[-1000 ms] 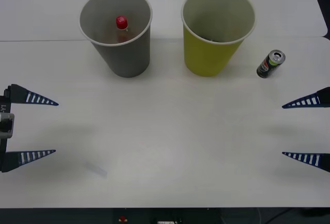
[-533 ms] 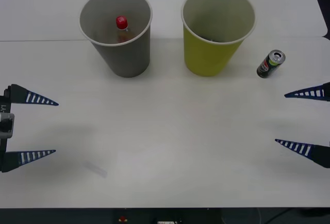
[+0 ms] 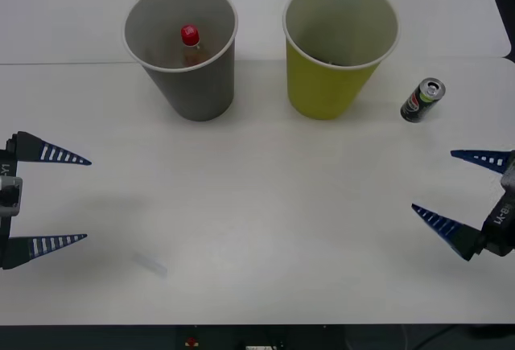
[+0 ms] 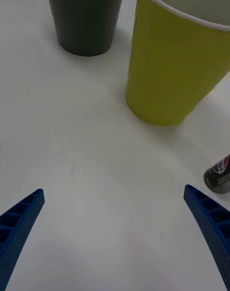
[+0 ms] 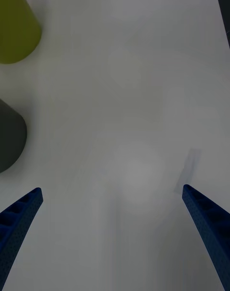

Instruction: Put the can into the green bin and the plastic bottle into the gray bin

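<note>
You are looking down at a white worktop (image 3: 265,205) carrying two large tapered cup-shaped bins side by side. The gray bin (image 3: 189,76) is standing upright on the robot's left, and the small clear plastic bottle with the round red cap (image 3: 190,36) is sitting inside it, cap up. The yellow-green bin (image 3: 334,64) is standing just beside it on the right, apart from it. The slim dark drink can with the silver top (image 3: 422,100) is standing on the worktop to the right of the yellow-green bin, near it but not touching, leaning slightly.

Your right gripper (image 3: 459,191) is hovering at the right edge of the worktop, nearer you than the can, its blue ribbed fingers spread wide and holding nothing. Your left gripper (image 3: 66,199) is hanging at the left edge, fingers likewise spread wide and empty.
</note>
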Tool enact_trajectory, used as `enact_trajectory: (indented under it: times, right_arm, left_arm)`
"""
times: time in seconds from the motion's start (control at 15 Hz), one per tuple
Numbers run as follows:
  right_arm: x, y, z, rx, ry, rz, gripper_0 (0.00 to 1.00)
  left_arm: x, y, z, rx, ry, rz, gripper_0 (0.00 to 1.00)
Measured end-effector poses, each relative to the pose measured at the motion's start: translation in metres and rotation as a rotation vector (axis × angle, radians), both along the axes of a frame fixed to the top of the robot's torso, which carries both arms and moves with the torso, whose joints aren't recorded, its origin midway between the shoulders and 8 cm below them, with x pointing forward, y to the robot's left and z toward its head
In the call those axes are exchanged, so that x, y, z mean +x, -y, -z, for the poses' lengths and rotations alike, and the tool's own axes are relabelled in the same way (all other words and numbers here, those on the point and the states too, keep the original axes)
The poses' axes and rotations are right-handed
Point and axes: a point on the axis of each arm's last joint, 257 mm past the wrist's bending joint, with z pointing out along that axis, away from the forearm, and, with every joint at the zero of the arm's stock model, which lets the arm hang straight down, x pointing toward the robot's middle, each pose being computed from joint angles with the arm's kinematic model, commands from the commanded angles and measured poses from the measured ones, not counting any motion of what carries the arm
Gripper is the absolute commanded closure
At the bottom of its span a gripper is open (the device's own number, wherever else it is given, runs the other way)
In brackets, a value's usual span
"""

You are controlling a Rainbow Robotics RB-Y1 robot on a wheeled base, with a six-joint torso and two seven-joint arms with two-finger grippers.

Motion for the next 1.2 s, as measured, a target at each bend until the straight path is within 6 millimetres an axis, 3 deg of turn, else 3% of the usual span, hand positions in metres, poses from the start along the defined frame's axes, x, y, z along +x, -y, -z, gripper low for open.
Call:
enact_trajectory:
  times: [0.6,0.87,1.2]
  right_arm:
    - [0.020,0.027,0.012,0.318,-0.003,0.454,0.00]
    - [0.031,0.034,0.023,0.400,0.044,0.521,0.00]
    - [0.059,0.046,0.047,0.484,0.118,0.548,0.00]
  left_arm:
    - [0.000,0.000,0.000,0.000,0.000,0.000,0.00]
    - [0.000,0.000,0.000,0.000,0.000,0.000,0.00]
    - [0.000,0.000,0.000,0.000,0.000,0.000,0.00]
